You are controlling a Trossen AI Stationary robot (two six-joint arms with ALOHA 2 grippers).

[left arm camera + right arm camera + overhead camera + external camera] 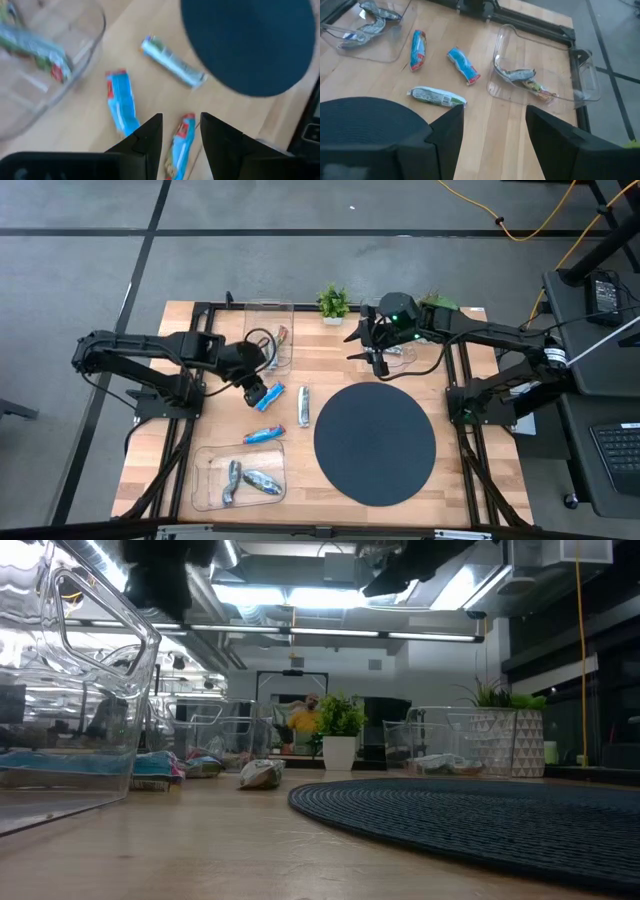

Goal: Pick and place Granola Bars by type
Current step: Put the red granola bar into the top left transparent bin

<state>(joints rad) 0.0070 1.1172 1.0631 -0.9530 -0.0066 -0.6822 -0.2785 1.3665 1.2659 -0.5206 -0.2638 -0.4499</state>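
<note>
Two blue bars lie flat on the wood, one at mid-table (271, 396) and one nearer the front (263, 434). A silver-white bar (303, 406) lies beside the dark round mat (375, 442). My left gripper (257, 390) hovers open over the blue bar nearer the front, which shows below the gap between its fingers (181, 131). My right gripper (378, 361) is open and empty (492, 135) above the far right of the table. Other bars lie in the clear trays: two in the far-left tray (283, 335), silver and green ones in the near-left tray (248, 480).
A clear tray (268, 330) stands at the far left, one (205, 480) at the near left, and one (402, 352) at the far right under my right arm. Two potted plants (333, 303) stand at the far edge. The mat fills the table's right half.
</note>
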